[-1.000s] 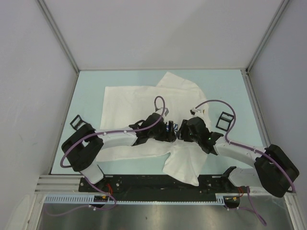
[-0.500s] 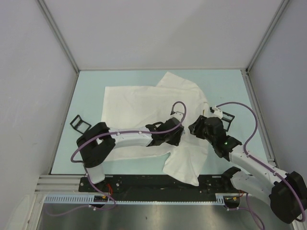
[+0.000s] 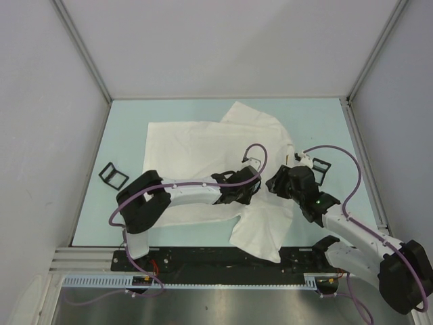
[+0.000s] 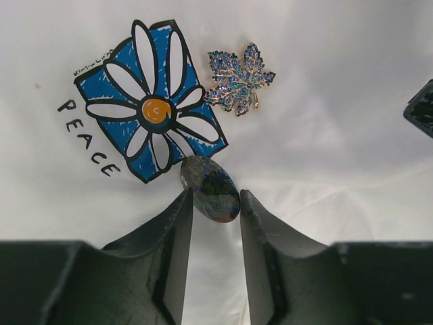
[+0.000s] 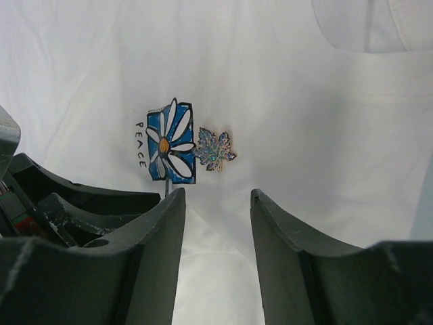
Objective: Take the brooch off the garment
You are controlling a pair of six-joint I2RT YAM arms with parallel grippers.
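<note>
The garment, a white T-shirt (image 3: 196,145), lies spread on the table, with its blue-and-white flower print (image 4: 152,101) in the left wrist view. The brooch (image 4: 210,188), a dark oval pin, sits at the print's lower corner between my left gripper's (image 4: 214,198) fingertips, which close on its two edges. In the top view my left gripper (image 3: 252,191) is on the shirt's chest. My right gripper (image 5: 216,203) is open and empty above the shirt, just right of the left one (image 3: 274,183). The print also shows in the right wrist view (image 5: 171,142).
A glittery blue maple-leaf pin (image 4: 239,78) sits on the shirt right of the flower print. Two small square black frames lie on the table, one at the left (image 3: 113,176) and one at the right (image 3: 318,166). Grey walls enclose the table.
The two grippers, close together over the chest a second ago, are now farther apart. My right arm drew back to the right and my left gripper shifted right. Little has moved in the last half second.
</note>
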